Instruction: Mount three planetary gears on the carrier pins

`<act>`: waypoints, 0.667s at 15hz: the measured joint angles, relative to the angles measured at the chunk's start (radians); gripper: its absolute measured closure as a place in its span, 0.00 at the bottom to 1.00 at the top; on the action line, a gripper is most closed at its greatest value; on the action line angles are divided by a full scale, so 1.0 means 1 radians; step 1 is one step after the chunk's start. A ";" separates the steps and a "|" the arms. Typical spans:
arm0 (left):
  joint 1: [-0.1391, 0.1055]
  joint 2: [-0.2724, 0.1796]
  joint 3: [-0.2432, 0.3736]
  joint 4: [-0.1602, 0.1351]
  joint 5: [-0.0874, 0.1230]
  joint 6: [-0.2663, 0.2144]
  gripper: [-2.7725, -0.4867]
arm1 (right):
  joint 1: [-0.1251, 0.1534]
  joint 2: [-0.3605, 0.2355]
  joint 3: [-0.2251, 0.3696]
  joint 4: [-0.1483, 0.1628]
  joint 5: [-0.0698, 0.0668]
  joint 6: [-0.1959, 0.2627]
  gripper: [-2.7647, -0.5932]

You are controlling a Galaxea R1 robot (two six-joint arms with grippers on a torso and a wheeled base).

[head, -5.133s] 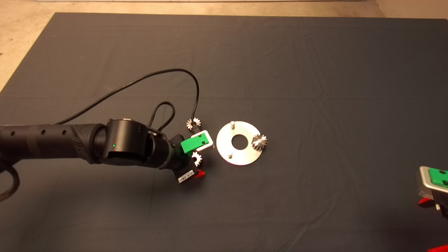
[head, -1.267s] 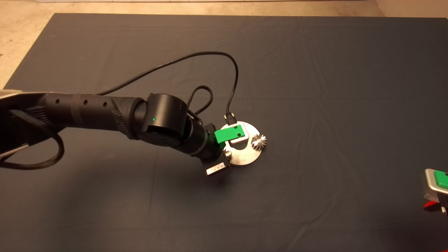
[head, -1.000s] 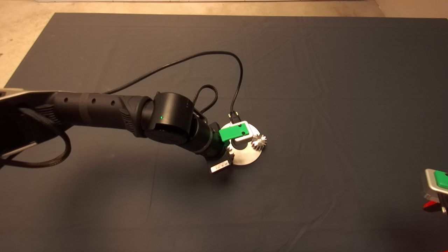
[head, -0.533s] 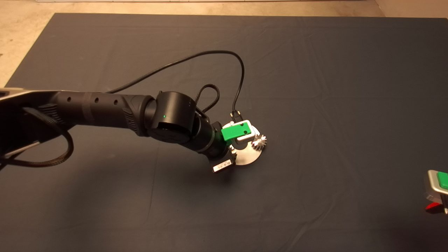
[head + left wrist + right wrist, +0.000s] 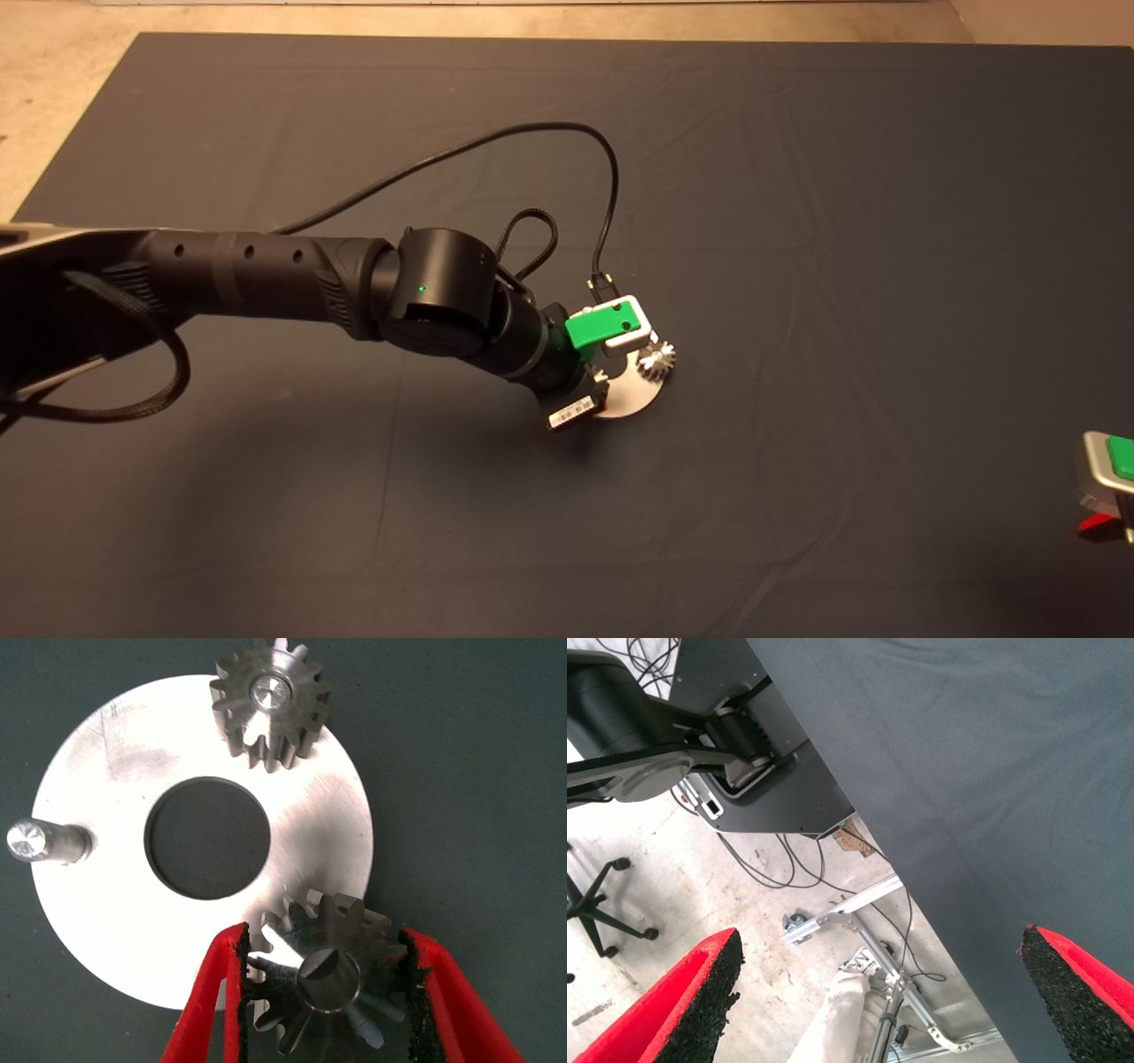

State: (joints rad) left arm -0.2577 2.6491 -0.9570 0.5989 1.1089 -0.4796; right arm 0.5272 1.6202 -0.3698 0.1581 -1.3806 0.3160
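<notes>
- Moved farther over the disc (image 5: 106, 930) since 5.1 s ago: left pincer (image 5: 324, 992), pinching 1 gear (image 5: 323, 970) at the disc's rim.
- Seated on 1 pin at the opposite rim: a second gear (image 5: 268, 713).
- Bare at the rim: 1 pin (image 5: 40, 842).
- Parked at the table's lower right edge, fingers spread: right pincer (image 5: 1107, 487); open mat (image 5: 842, 221) around.
</notes>
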 joint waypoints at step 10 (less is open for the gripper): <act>0.012 0.002 -0.014 0.000 -0.018 0.025 0.86 | 0.000 0.000 0.000 0.000 0.000 0.000 0.20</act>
State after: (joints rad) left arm -0.2457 2.6513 -0.9713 0.5987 1.0911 -0.4545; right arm 0.5272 1.6202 -0.3698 0.1578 -1.3806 0.3156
